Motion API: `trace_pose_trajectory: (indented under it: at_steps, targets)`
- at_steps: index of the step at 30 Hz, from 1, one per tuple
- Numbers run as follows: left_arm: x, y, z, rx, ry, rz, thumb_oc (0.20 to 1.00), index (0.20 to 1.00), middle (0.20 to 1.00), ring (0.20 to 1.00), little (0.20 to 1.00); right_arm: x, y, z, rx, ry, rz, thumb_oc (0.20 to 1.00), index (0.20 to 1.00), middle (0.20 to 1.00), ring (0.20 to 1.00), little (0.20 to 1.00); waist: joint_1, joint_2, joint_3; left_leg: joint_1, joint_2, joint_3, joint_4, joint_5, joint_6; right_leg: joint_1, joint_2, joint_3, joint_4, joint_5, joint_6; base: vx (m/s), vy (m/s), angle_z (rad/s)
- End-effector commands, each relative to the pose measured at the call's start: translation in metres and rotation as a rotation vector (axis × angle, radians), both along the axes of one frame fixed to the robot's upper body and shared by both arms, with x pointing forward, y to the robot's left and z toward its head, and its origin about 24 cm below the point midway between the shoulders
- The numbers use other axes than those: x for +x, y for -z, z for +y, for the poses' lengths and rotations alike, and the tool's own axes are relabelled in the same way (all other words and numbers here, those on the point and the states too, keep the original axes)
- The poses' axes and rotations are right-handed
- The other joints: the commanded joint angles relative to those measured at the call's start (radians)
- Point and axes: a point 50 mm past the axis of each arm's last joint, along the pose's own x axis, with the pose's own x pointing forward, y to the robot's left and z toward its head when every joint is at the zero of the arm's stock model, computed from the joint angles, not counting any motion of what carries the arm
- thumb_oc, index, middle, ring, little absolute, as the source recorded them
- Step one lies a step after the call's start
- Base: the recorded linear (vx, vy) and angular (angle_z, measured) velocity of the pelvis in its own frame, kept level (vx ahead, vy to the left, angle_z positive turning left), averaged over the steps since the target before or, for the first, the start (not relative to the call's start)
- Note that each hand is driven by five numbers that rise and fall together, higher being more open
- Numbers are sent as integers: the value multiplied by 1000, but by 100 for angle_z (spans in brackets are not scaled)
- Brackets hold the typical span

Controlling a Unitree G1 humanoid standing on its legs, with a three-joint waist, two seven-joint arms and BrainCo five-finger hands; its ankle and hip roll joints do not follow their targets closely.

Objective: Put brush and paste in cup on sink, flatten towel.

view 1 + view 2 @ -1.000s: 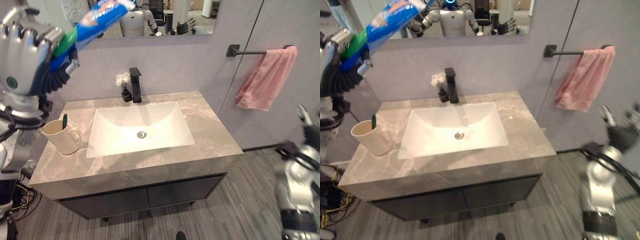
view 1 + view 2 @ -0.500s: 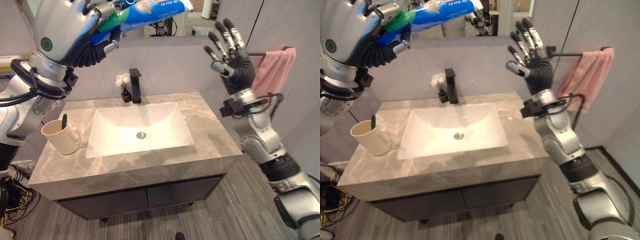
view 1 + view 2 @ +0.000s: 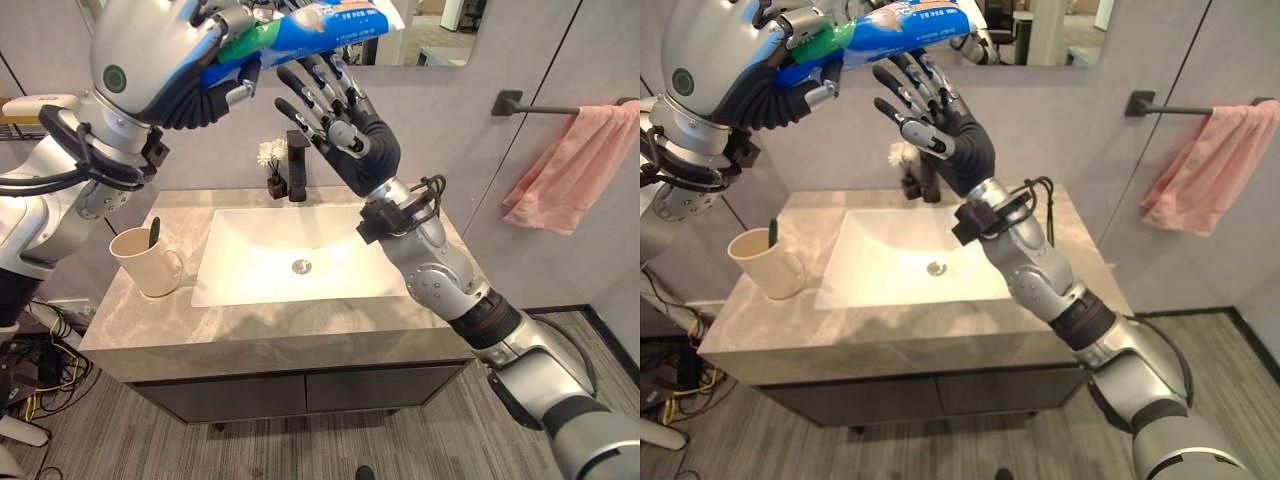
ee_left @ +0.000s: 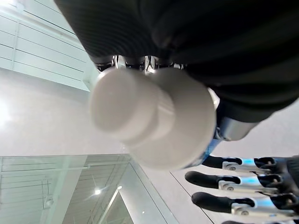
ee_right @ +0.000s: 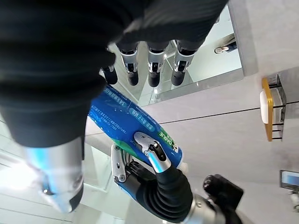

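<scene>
Left hand (image 3: 165,62) wrapped tight round big blue, green and white paste tube (image 3: 300,28), high above grey stone sink top (image 3: 250,340), likely for passing over. Right hand (image 3: 345,130) just under tube, fingers spread wide, not touching yet. Cream cup (image 3: 145,262) with green brush (image 3: 153,231) waiting below; pink towel (image 3: 575,180) bunched on bar.

Left hand (image 3: 735,70) high at far left, curled round blue toothpaste tube (image 3: 902,22). Right hand (image 3: 940,125) open just beneath tube, fingers spread. Cup (image 3: 765,262) with green toothbrush (image 3: 771,232) left of sink (image 3: 915,262). Pink towel (image 3: 1205,165) bunched on bar, far right.
</scene>
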Motion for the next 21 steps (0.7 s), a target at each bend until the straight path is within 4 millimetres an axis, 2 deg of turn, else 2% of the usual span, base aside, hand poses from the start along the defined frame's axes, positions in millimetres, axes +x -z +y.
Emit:
trace_pose_trajectory:
  at_steps: [1,13,17,21]
  targets:
    - [-13,-39,7,-44,-22,-167,200,200,200,200,200,2,-49,-12,148,67,-134,1000,1000,1000,1000,1000,18,-32,2,-19,17,-32,6,13,-12,100,-95,-26,2,-82,108,21,-1,10]
    - [-12,-11,0,-186,132,-76,200,200,200,200,200,4,-56,-3,312,71,-73,1000,1000,1000,1000,1000,30,-41,-3,-15,16,-42,6,7,-8,110,-92,-36,2,-90,98,5,0,1]
    - [-11,4,-4,-252,202,-5,200,200,200,200,200,2,-63,-5,372,96,-81,1000,1000,1000,1000,1000,35,-42,-3,-16,14,-52,6,7,-6,115,-92,-43,2,-93,93,1,-2,2]
    - [-11,10,-2,-270,211,20,200,200,200,200,200,0,-66,-8,390,106,-94,1000,1000,1000,1000,1000,36,-42,-3,-16,14,-54,6,7,-5,116,-90,-45,2,-95,92,0,0,0]
